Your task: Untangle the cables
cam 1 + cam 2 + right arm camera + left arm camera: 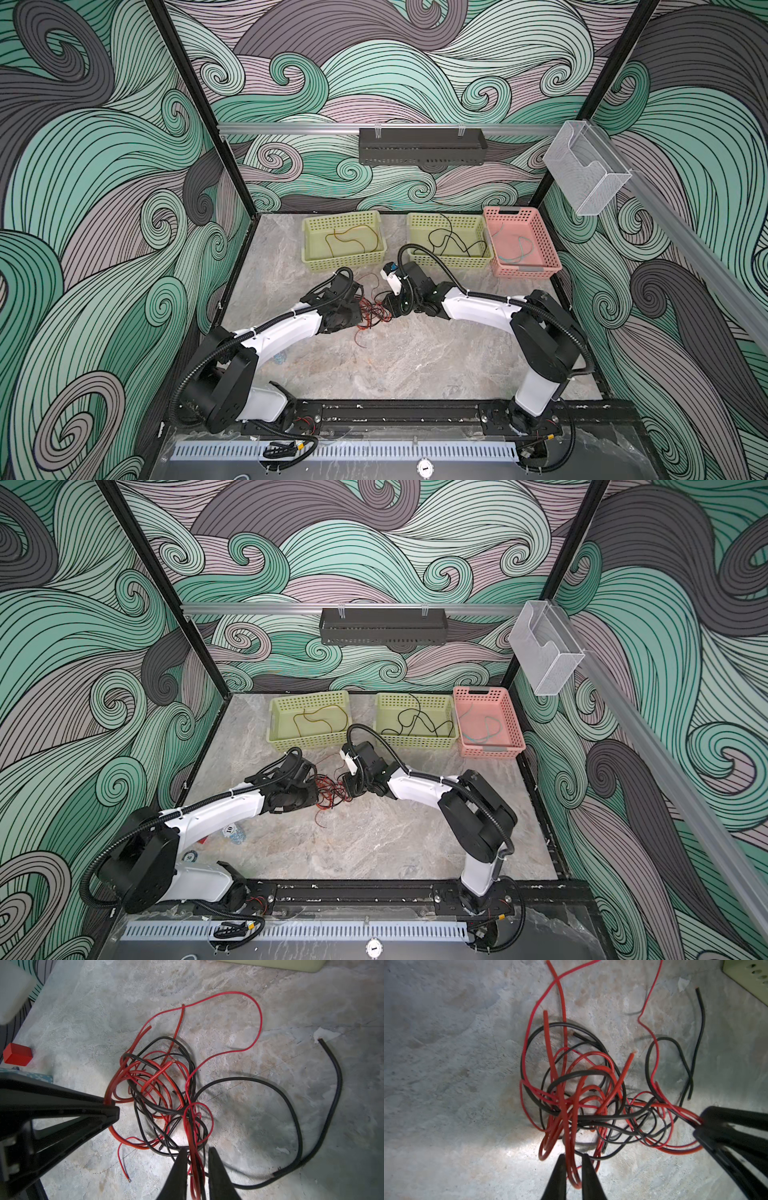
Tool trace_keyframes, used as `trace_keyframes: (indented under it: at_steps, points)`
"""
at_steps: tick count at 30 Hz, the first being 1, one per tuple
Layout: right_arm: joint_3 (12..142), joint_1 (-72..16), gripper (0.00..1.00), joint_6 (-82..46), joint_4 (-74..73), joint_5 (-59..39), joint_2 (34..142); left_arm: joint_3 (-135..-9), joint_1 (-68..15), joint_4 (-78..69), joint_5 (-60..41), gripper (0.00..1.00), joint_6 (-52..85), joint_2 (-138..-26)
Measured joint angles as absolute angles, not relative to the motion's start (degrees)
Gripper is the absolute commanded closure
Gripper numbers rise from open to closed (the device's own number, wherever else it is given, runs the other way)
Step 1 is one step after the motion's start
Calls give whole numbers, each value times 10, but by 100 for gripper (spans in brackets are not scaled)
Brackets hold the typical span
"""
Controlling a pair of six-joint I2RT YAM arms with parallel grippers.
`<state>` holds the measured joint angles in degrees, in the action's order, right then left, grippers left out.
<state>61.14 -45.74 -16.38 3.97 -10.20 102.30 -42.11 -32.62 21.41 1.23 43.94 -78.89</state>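
The cables point(372, 309) lie as a red and black knot on the desk point(415, 365), in the middle of the frame in both top views, just below the row of baskets and between the two arms. The left gripper point(574, 1169) is clamped on a few red loops at one edge of the knot. The right gripper point(195, 1169) is clamped on the opposite edge, pinching red and black strands together.

The main risk, as I judge it, is that each gripper holds several strands rather than one. If the arms draw apart, any strand caught at both ends goes taut and cinches the crossings in the middle instead of freeing them. The thin red wires could also slip out of the jaws under that pull, dropping the bundle back in a heap.

A thick black cable point(295, 1115) loops loosely away from the knot. It may simply drag along, or sweep toward the middle green basket point(453, 262), which stands near the right gripper, and catch its wall. That basket already holds a sorted black cable point(449, 243) that such a snag could disturb.
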Motion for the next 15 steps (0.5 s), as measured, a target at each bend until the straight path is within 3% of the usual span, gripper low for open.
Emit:
trace_keyframes:
  at_steps: [2, 6, 15]
  points:
    - [611, -457, 100, -162, 45, -103, 1026, -420, -326, 216, 13, 100, 436, -786]
    - [603, -460, 100, -161, 49, -90, 1001, -414, -325, 232, 12, 100, 429, -761]
    - [547, -480, 100, -161, 79, -40, 783, -438, -326, 284, -3, 100, 417, -651]
